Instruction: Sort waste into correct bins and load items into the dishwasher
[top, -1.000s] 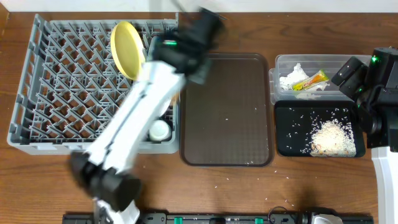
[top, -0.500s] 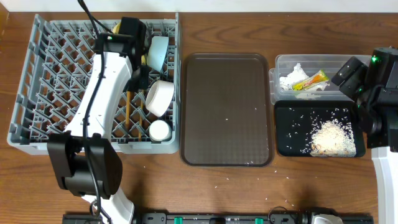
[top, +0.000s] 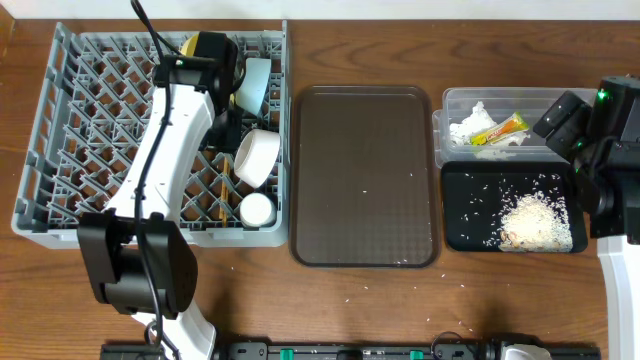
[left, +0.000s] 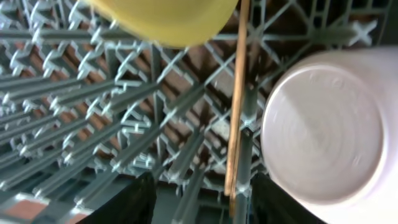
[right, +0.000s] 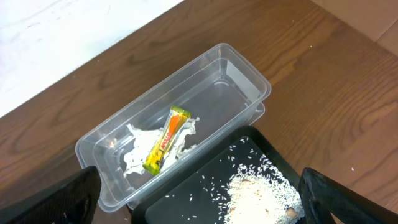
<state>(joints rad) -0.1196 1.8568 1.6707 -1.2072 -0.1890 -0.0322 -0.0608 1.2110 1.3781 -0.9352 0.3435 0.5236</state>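
In the overhead view my left gripper (top: 222, 118) is low over the right side of the grey dishwasher rack (top: 90, 120). Its jaws stand open. Between them the wooden chopsticks (left: 236, 112) lie on the rack pegs (left: 93, 106), close to the right finger (left: 277, 202). The yellow plate (left: 161, 18) stands just ahead, and the white bowl (left: 323, 124) lies to the right. The light blue bowl (top: 255, 85) and white cup (top: 257, 208) also sit in the rack. My right gripper (right: 199, 208) hangs open over the bins: the clear tub (right: 242, 68) holds the wrapper (right: 165, 140) and tissue (right: 138, 152), and the black tray (right: 205, 180) holds rice (right: 261, 196).
The brown serving tray (top: 365, 170) lies between the rack and the bins, with a few rice grains on it. Loose grains dot the wooden table (top: 350, 298) in front of it. The right arm's base (top: 620, 260) stands at the table's front edge.
My left arm swung from the rack's back right corner down onto its right columns. Its jaws then parted, leaving the chopsticks on the pegs. The right arm has not moved.
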